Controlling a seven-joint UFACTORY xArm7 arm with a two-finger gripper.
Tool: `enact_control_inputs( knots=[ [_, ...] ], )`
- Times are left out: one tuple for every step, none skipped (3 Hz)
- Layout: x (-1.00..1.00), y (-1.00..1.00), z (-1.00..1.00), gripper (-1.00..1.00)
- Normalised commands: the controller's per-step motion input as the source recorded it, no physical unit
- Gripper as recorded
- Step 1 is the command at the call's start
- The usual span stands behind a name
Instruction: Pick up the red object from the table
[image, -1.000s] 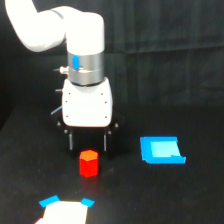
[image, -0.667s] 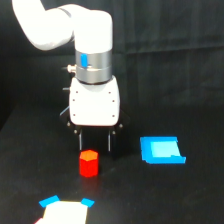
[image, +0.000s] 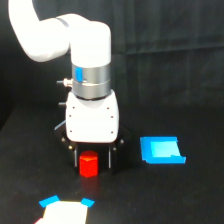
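The red object (image: 89, 165) is a small red-orange block standing on the black table (image: 165, 200), in the lower middle of the exterior view. My gripper (image: 92, 159) hangs straight over it from the white arm. Its dark fingers (image: 111, 158) stand apart on either side of the block, and the block sits in the gap between them. The jaws look open around the block. I cannot tell whether the fingers touch its sides.
A flat blue piece (image: 161, 150) lies on the table to the exterior view's right of the gripper. A white card with blue corners (image: 65, 210) lies at the bottom edge, just in front of the block.
The arm has come forward and down over the red block. The fingers now straddle the block, which stood clear in front of them before. The block has not moved.
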Motion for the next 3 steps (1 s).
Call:
enact_control_inputs(
  knots=[
    [0.28, 0.09, 0.35, -1.00],
    [0.73, -0.25, 0.96, -1.00],
    [0.38, 0.41, 1.00, -1.00]
  ],
)
